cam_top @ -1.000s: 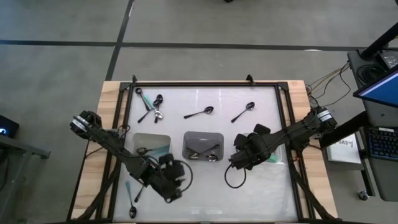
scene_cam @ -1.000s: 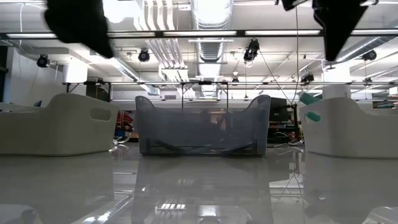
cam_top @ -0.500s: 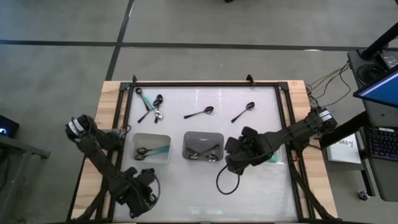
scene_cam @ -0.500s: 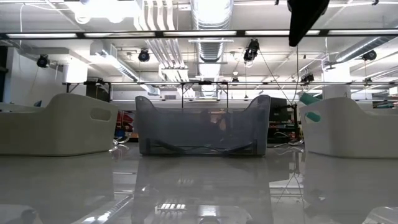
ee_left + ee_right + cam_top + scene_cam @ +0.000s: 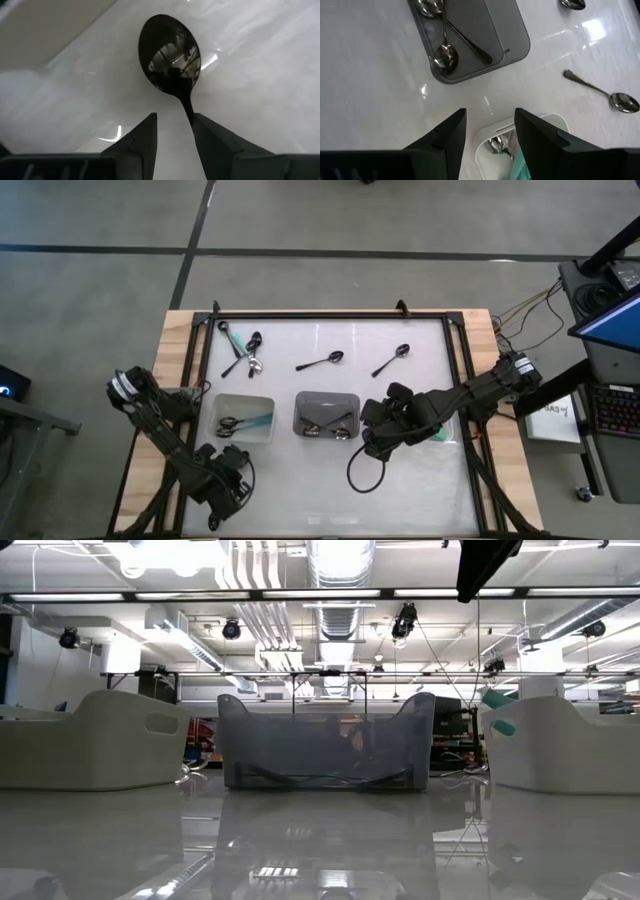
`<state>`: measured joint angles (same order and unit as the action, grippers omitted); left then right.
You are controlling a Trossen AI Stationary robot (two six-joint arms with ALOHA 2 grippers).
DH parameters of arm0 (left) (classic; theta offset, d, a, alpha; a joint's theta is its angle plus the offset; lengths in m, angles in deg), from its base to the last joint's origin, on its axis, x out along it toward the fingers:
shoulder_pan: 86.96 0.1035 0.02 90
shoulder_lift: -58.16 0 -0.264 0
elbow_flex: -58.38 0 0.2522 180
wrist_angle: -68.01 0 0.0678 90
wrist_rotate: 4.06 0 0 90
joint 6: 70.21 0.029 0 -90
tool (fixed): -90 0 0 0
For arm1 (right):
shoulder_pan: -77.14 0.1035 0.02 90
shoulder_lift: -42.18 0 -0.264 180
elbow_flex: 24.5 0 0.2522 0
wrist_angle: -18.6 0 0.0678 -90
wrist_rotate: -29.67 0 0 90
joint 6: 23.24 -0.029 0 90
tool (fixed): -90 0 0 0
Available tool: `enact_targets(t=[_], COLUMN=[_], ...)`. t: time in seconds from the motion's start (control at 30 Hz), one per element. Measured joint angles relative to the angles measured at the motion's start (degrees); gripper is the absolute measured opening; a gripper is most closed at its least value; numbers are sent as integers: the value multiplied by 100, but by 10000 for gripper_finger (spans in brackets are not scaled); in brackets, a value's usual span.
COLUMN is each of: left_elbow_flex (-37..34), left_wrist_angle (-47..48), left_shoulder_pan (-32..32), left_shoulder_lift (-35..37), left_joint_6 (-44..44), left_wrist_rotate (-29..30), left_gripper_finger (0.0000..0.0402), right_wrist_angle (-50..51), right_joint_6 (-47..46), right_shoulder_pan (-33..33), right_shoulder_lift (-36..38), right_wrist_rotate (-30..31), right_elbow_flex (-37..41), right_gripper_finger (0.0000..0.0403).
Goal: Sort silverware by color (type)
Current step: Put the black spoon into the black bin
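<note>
A black spoon [image 5: 170, 52] lies flat on the white table near its near-left corner. My left gripper [image 5: 174, 116] [image 5: 222, 492] points straight down over it, open. Its fingers stand on either side of the spoon's thin handle [image 5: 188, 107], which runs close along one finger; I cannot tell whether they touch. My right gripper [image 5: 490, 111] [image 5: 374, 440] hangs open with nothing between its fingers, high over the table between the grey tray [image 5: 327, 400] and the right white tray [image 5: 485, 145]. More silverware lies loose at the far side: a small cluster [image 5: 242, 348] and two single spoons [image 5: 322, 362] [image 5: 392, 360].
The left white tray [image 5: 243, 405] holds two spoons with mint-green handles. Shiny spoons lie in the grey tray [image 5: 510, 30]. Mint-green handles [image 5: 497, 700] stick out of the right tray. A black frame [image 5: 330, 315] borders the table, and a cable loop [image 5: 358, 475] hangs below my right arm.
My left gripper has swung from beside the left white tray toward the table's near-left corner, gone down and rolled about its own axis, so it now stands over the black spoon. My right gripper has shifted a little toward the table's left and tipped upward.
</note>
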<state>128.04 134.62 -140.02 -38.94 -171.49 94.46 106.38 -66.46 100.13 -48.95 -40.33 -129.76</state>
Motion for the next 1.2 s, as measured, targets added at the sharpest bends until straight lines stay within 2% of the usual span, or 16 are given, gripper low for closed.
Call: enact_targets(t=[0.4,0.87,1.2], left_elbow_flex=[-22,-22,-17], left_wrist_angle=[-160,-445,-639], left_shoulder_pan=[11,28,55], left_shoulder_lift=[0,-58,-507], left_joint_6=[-139,-129,-53], left_wrist_rotate=[423,599,589], left_gripper_finger=[109,108,69], right_wrist_angle=[-2,-8,-67], right_joint_6=[2,0,0], right_shoulder_pan=[0,0,0], right_shoulder_lift=[0,0,0], right_wrist_rotate=[101,103,105], right_elbow_flex=[0,0,-2], right_gripper_finger=[153,148,148])
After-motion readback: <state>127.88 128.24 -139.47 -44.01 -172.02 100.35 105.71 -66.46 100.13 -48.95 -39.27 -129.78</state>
